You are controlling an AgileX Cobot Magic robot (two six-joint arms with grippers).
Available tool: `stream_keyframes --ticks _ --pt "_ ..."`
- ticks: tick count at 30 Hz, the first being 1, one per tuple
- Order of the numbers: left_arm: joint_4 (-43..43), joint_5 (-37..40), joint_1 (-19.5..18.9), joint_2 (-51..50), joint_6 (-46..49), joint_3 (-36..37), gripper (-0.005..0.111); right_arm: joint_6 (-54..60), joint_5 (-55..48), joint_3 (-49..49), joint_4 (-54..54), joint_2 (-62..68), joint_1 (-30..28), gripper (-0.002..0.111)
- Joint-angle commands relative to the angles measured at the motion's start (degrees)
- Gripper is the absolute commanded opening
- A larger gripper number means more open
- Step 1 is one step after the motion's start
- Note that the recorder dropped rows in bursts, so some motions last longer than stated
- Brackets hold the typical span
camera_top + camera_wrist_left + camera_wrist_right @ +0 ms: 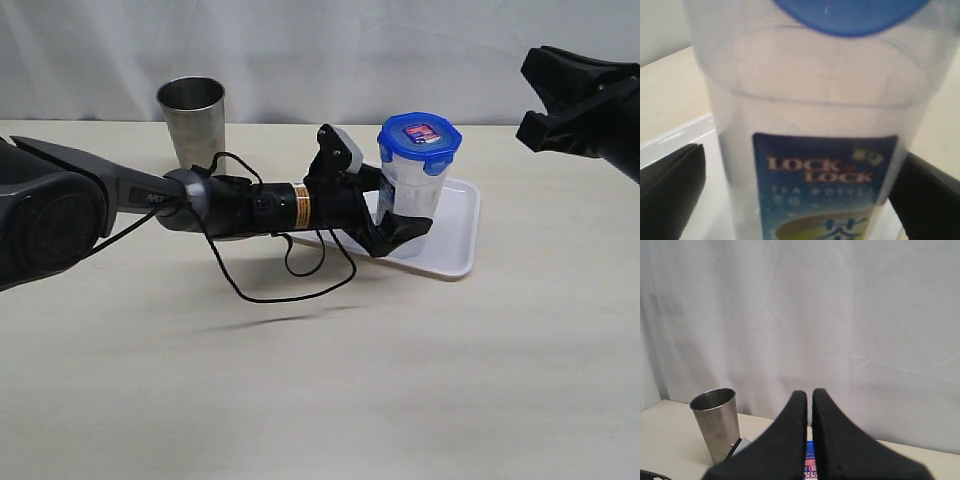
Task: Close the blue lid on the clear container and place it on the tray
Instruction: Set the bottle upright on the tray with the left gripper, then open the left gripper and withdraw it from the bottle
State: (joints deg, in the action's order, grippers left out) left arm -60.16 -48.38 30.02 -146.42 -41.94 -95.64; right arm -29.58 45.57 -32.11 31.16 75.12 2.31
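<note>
The clear container (410, 195) stands upright on the white tray (455, 240), with the blue lid (420, 135) sitting on its top. My left gripper (400, 225) straddles the container's lower part and is open. In the left wrist view the labelled container (810, 115) fills the space between the fingers (670, 190), with a thin gap on one side, and the lid (850, 15) shows at the edge. My right gripper (528, 130) hangs raised at the far right, shut and holding nothing. Its wrist view shows a slice of the lid's sticker (810, 465) past the closed fingertips (810, 395).
A grey steel tumbler (192, 120) stands at the back left of the table, behind my left arm; the right wrist view shows it too (717, 422). A black cable (290, 280) loops under the left arm. A white curtain backs the scene.
</note>
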Motion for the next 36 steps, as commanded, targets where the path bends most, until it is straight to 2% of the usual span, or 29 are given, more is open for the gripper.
stream_keyframes --ticks 1,5,16,17,22,24,29,36 --pt "-5.3 -0.3 -1.1 1.5 -3.4 -0.4 0.090 0.4 -0.5 0.1 -0.5 0.1 -0.2 0.004" --pt "-10.8 -0.3 -1.7 1.8 -7.7 -0.4 0.090 0.4 -0.5 0.1 -0.5 0.1 -0.2 0.004" --pt "-19.3 -0.2 -3.6 4.1 -14.8 -0.4 0.089 0.4 -0.5 0.1 -0.5 0.1 -0.2 0.004" --pt "-20.6 0.1 -3.7 4.4 -15.5 -0.4 0.087 0.4 -0.5 0.1 -0.5 0.1 -0.2 0.004" --pt "-27.9 0.0 -3.7 6.9 -16.8 -0.4 0.061 0.4 -0.5 0.1 -0.5 0.1 -0.2 0.004" --pt "-31.9 -0.6 -3.9 7.6 -18.3 -0.4 0.054 0.4 -0.5 0.1 -0.5 0.1 -0.2 0.004" --pt "-39.8 -2.2 -5.7 9.1 -25.2 -0.4 0.051 0.4 -0.5 0.1 -0.5 0.1 -0.2 0.004" --pt "-39.8 -3.4 -10.9 10.5 -32.2 -0.4 0.049 0.4 -1.1 0.1 -0.5 0.1 -0.2 0.004"
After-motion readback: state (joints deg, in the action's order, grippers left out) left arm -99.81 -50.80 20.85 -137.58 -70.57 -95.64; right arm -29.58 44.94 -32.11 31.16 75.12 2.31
